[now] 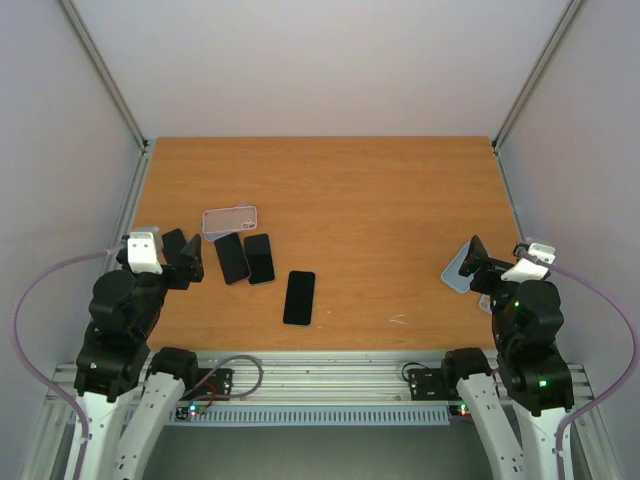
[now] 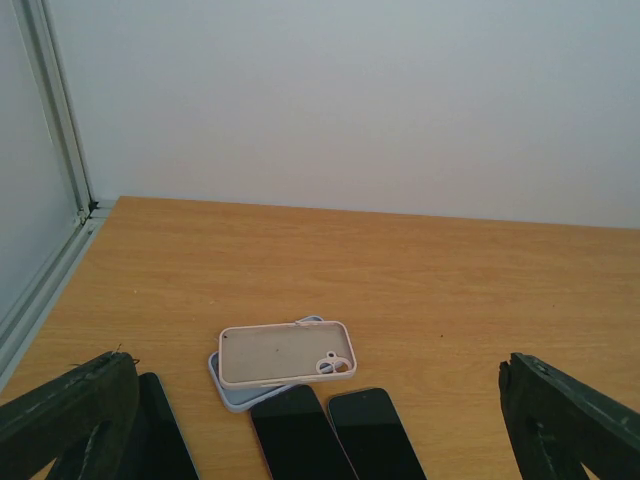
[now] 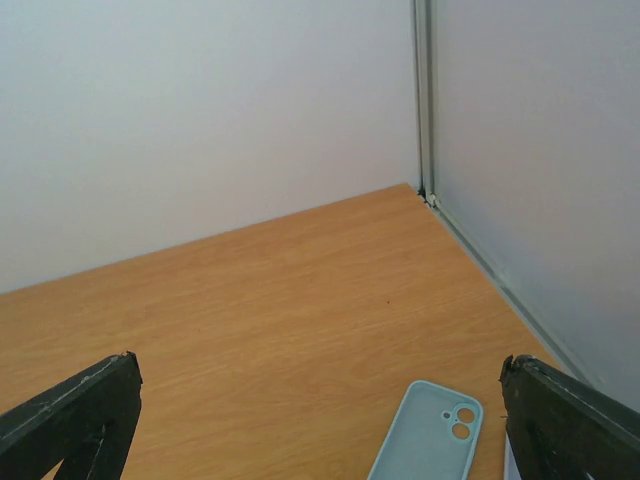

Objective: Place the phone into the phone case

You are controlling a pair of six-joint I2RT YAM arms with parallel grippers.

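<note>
Three dark phones lie face up left of centre on the wooden table: two side by side (image 1: 232,257) (image 1: 260,258) and one apart nearer the front (image 1: 299,297). A pale pink case (image 1: 230,219) lies open side up on a light blue case just behind the pair; it also shows in the left wrist view (image 2: 287,353). Another light blue case (image 1: 456,273) lies at the right, open side up, also in the right wrist view (image 3: 425,437). My left gripper (image 1: 184,254) is open and empty, just left of the phones. My right gripper (image 1: 481,262) is open and empty over the blue case.
In the left wrist view a further dark phone (image 2: 165,440) lies beside the left finger (image 2: 70,410). White walls with metal frame posts (image 1: 110,75) enclose the table on three sides. A pale lavender phone case lies by the right gripper.
</note>
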